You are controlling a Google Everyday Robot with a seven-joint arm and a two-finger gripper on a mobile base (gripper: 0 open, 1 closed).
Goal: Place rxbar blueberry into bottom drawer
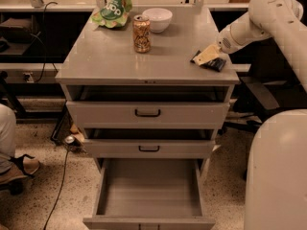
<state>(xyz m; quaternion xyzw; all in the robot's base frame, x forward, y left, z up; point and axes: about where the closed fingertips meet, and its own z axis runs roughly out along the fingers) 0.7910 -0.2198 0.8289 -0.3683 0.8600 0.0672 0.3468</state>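
Observation:
The rxbar blueberry (pixel 217 64), a flat dark bar, lies on the cabinet top (pixel 144 66) near its right front corner. My gripper (pixel 206 56) reaches in from the right on a white arm and sits right on the bar, covering its left part. The bottom drawer (pixel 149 195) is pulled out wide below; its flat grey floor holds nothing.
A tan soda can (pixel 141 33), a white bowl (pixel 157 19) and a green chip bag (pixel 113 10) stand at the back of the top. The two upper drawers (pixel 147 113) are slightly open. A person's foot (pixel 14 169) is at the left. My white base (pixel 278 171) is at the right.

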